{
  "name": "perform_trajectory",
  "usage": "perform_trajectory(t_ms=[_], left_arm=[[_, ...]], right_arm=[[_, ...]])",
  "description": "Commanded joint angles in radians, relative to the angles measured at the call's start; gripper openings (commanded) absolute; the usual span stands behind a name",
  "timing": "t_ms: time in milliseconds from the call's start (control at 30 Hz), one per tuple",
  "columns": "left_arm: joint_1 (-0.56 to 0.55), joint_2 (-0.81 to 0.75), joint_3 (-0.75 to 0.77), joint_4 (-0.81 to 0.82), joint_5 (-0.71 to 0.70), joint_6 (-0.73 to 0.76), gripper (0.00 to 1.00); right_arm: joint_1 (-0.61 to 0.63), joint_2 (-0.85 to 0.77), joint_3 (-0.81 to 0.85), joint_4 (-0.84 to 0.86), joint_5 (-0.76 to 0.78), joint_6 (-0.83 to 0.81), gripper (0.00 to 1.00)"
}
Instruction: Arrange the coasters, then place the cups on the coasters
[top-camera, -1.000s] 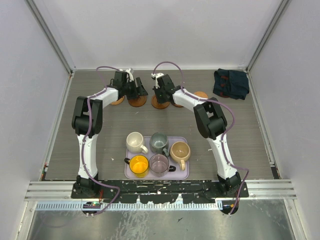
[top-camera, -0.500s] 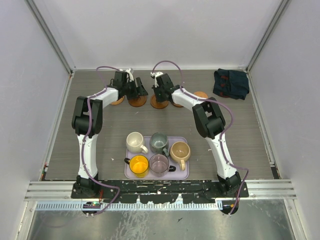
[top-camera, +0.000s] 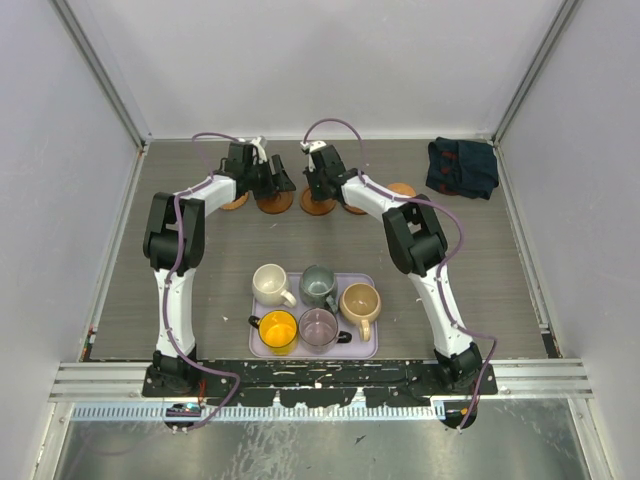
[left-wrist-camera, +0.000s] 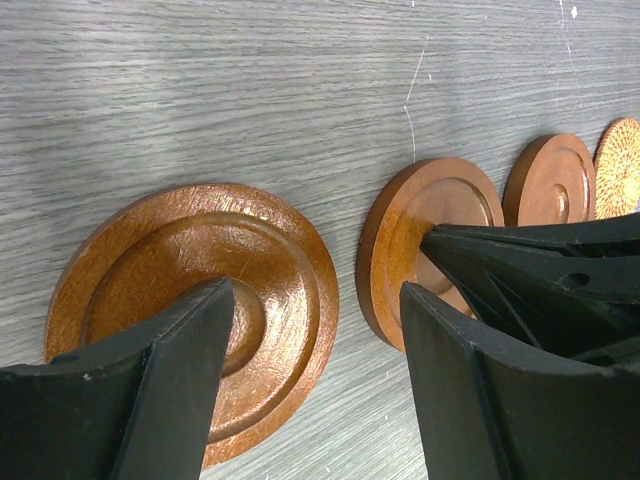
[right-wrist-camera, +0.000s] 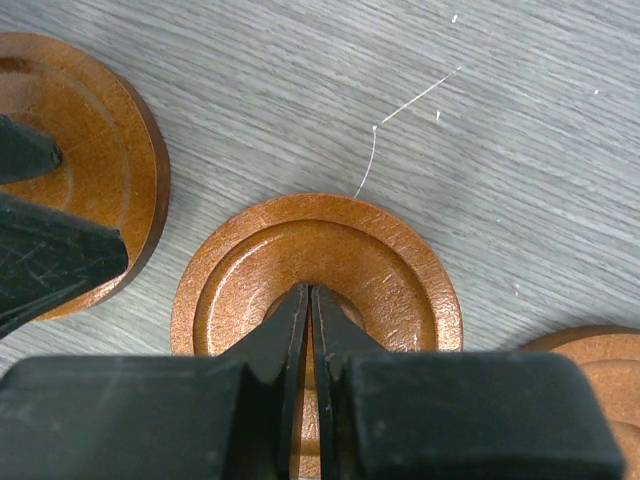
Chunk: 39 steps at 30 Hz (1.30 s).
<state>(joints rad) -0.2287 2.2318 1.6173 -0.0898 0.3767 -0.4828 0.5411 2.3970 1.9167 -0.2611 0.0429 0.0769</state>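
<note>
Coasters (top-camera: 274, 203) in row beyond tray (top-camera: 366, 350); cups (top-camera: 271, 284) on tray. Left gripper (left-wrist-camera: 318, 292) open above one coaster, right gripper (right-wrist-camera: 308, 292) closed, tips on next. I fear grippers clashing: working too close.

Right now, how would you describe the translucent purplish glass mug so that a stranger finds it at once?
On the grey wood-grain table, find the lavender rectangular tray near the front edge. In its near row, the translucent purplish glass mug stands right of the bright yellow mug. Unlike its opaque neighbours, it is see-through.
</note>
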Motion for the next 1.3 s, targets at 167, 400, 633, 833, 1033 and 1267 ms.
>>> perform_trajectory(t_ms=[167, 400, 633, 833, 1033, 1267], left_arm=[[0.020, -0.030, -0.018, -0.001, -0.020, 0.015, 0.70], [0.025, -0.034, -0.024, 0.002, -0.031, 0.015, 0.70], [0.030, -0.040, 0.014, 0.034, -0.011, 0.006, 0.70], [0.032, -0.058, 0.060, 0.082, 0.071, -0.035, 0.70], [0.033, -0.120, 0.023, 0.119, 0.124, -0.064, 0.70], [0.033, -0.255, -0.113, 0.166, 0.123, -0.050, 0.71]], right_arm=[[-0.001, 0.013, 0.046, 0.015, 0.012, 0.003, 0.11], [-0.002, -0.040, 0.001, 0.049, 0.006, -0.003, 0.12], [-0.001, -0.090, 0.002, 0.071, -0.011, -0.007, 0.12], [0.000, -0.153, -0.007, 0.087, -0.005, -0.010, 0.13], [0.000, -0.237, -0.066, 0.136, -0.014, 0.000, 0.13], [-0.010, -0.376, -0.220, 0.190, 0.101, -0.011, 0.13]])
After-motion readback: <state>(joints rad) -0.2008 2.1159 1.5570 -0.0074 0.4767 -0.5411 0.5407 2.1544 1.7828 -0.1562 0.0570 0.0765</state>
